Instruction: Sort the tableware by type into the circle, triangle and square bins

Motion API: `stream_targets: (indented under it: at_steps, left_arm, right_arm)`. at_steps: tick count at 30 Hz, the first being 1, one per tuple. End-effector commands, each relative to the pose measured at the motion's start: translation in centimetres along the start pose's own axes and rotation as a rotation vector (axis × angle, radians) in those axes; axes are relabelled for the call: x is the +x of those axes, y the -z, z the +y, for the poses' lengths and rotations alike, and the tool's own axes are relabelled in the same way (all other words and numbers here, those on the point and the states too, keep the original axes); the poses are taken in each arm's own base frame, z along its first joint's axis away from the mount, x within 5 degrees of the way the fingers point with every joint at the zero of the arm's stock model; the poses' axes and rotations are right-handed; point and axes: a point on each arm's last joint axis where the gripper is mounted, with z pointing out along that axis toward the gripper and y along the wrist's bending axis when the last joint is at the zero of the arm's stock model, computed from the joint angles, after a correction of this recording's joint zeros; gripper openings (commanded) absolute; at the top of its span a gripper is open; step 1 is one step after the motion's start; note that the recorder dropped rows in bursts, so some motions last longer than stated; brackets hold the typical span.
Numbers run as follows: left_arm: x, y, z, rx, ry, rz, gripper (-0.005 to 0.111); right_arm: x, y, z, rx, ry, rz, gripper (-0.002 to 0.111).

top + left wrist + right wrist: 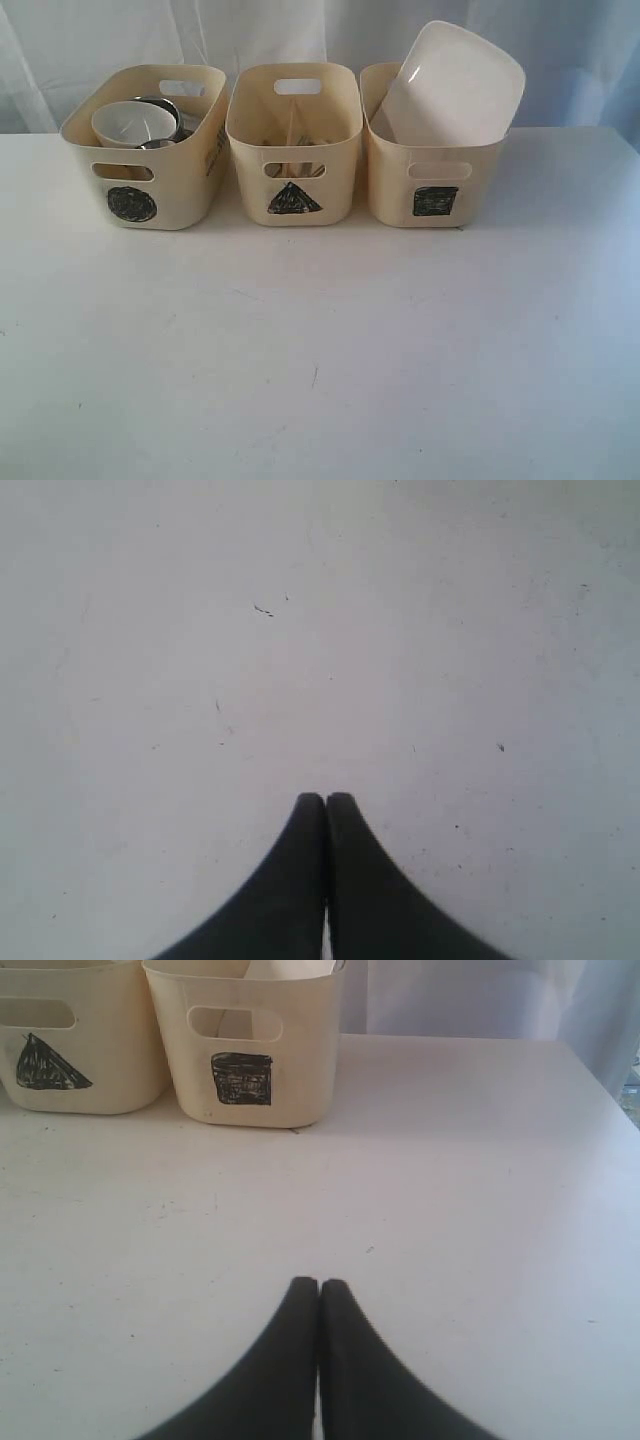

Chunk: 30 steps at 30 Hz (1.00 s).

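Left gripper point(326, 798): jaws pressed together, nothing between them, over bare table point(320, 380). Right gripper point(319, 1282): jaws likewise together and empty, over the near right part of the table, facing the bins. Neither arm shows in the exterior view.

Near and middle table: white surface, light scuffs only.

Far side, three cream bins in a row, close side by side:
- Left, circle bin point(180, 195): holds a pale round bowl point(132, 122) with a steel vessel point(165, 105) just behind it, touching or nearly so.
- Middle, triangle bin point(340, 170): slender pale pieces point(292, 150) stand inside; type cannot be told.
- Right, square bin point(390, 190): large white square plate point(455, 85) stands tilted in it, its upper half rising above the rim.
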Motion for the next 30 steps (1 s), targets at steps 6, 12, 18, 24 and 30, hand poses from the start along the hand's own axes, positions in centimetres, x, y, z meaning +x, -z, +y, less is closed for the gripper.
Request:
stream_targets:
  at_steps: [6, 12, 18, 24, 30]
  left_arm:
    - [0.19, -0.03, 0.0, 0.0, 0.004, 0.003, 0.0]
    - [0.19, -0.03, 0.0, 0.0, 0.004, 0.003, 0.0]
    - [0.19, -0.03, 0.0, 0.0, 0.004, 0.003, 0.0]
    - [0.2, -0.02, 0.0, 0.0, 0.004, 0.004, 0.0]
    - [0.19, 0.01, 0.06, -0.008, -0.041, -0.001, 0.0]
  right_arm:
    - [-0.01, 0.0, -0.04, 0.005, 0.008, -0.015, 0.0]
    - [-0.01, 0.0, -0.04, 0.005, 0.008, -0.015, 0.0]
    - [-0.01, 0.0, -0.04, 0.005, 0.008, -0.015, 0.0]
    - [-0.01, 0.0, -0.04, 0.005, 0.008, -0.015, 0.0]
    - [-0.01, 0.0, -0.04, 0.005, 0.008, -0.015, 0.0]
